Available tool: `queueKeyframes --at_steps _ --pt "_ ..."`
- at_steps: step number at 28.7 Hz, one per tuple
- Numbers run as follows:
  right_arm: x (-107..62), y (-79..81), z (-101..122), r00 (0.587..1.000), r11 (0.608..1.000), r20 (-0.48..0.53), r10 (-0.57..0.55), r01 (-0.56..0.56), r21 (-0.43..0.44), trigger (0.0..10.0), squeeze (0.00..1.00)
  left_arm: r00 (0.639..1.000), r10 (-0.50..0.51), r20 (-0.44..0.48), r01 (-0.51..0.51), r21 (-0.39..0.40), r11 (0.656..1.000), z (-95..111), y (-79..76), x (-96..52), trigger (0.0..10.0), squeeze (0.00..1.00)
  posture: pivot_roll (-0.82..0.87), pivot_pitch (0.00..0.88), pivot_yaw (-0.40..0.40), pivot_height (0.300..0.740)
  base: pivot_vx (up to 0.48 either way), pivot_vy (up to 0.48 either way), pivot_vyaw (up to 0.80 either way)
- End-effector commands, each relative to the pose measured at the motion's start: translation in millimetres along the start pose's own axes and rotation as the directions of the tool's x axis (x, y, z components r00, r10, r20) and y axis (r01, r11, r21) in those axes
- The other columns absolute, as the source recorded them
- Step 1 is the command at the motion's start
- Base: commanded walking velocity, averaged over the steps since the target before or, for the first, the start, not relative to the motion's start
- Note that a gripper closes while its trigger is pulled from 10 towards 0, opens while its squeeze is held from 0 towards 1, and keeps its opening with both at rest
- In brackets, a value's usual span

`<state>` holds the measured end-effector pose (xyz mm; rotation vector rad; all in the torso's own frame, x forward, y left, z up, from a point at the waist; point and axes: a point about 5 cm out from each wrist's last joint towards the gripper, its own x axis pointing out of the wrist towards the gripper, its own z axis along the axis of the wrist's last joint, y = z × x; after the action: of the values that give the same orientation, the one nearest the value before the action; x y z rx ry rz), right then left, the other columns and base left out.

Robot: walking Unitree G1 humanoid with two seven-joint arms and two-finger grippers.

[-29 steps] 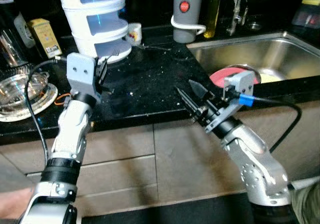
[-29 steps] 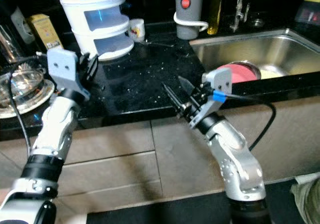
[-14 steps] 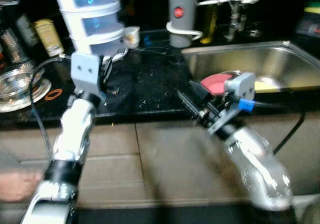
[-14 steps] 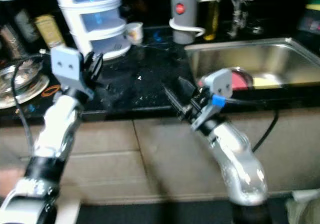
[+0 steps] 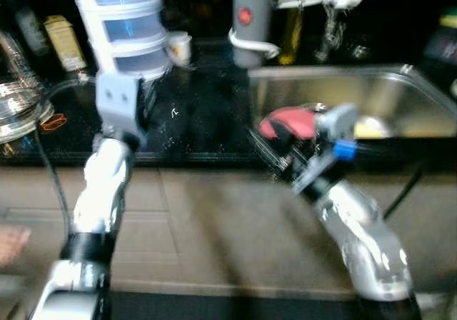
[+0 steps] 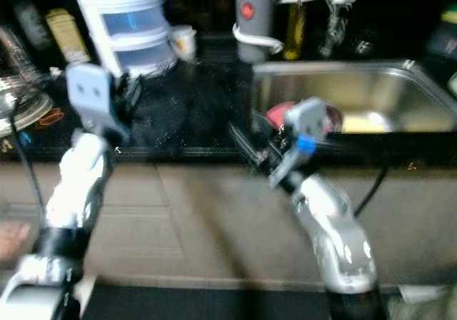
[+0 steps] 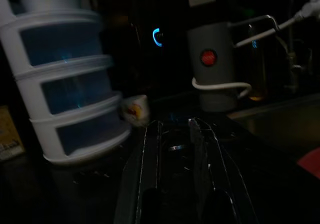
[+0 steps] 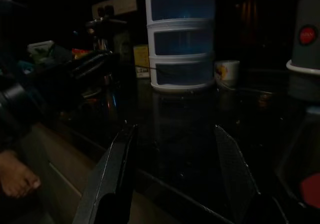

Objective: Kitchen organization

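Both eye views are blurred. My left gripper (image 5: 146, 97) is raised over the black counter (image 5: 200, 113), just in front of a white stacked drawer tower (image 5: 123, 27). Its fingers (image 7: 150, 149) stand slightly apart with nothing between them. My right gripper (image 5: 263, 147) hovers open at the counter's front edge, beside the sink (image 5: 357, 95), where a red plate (image 5: 289, 122) lies. In the right wrist view its fingers (image 8: 119, 164) are spread wide and hold nothing.
A grey appliance with a red button (image 5: 248, 16), a small cup (image 5: 179, 46) and a yellow box (image 5: 61, 41) stand at the back. A glass bowl (image 5: 16, 109) sits at far left. A person's hand (image 8: 17, 176) is in front of the cabinets.
The whole picture has shifted and blurred, so the camera has moved; the counter now sits higher in the picture. Both arms keep their poses and both grippers stay open.
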<state>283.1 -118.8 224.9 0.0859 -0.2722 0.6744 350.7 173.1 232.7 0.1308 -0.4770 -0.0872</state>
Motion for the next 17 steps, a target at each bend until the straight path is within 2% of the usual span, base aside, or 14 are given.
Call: queueKeyframes --at_steps 1,11,17 --pt "-0.6 -0.8 -0.7 1.000 1.000 -0.011 -0.002 0.002 -0.009 10.0 0.00 1.000 0.003 0.001 -0.003 0.017 1.000 1.2 1.9 -0.3 10.0 0.00 -0.14 0.000 0.041 0.740 0.000 -0.420 0.00" --pt "-0.8 -3.1 -2.1 0.999 1.000 -0.027 -0.018 0.018 -0.009 10.0 0.00 1.000 0.004 0.005 -0.004 0.017 1.000 2.5 2.0 1.2 10.0 0.00 -0.14 0.000 0.041 0.740 0.000 -0.422 0.00" --pt "-0.6 -4.9 -4.8 0.998 0.999 -0.050 -0.035 0.034 -0.013 10.0 0.00 1.000 0.008 0.011 -0.008 0.012 1.000 4.5 5.0 3.9 10.0 0.00 -0.14 0.000 0.042 0.740 0.000 -0.395 -0.76"
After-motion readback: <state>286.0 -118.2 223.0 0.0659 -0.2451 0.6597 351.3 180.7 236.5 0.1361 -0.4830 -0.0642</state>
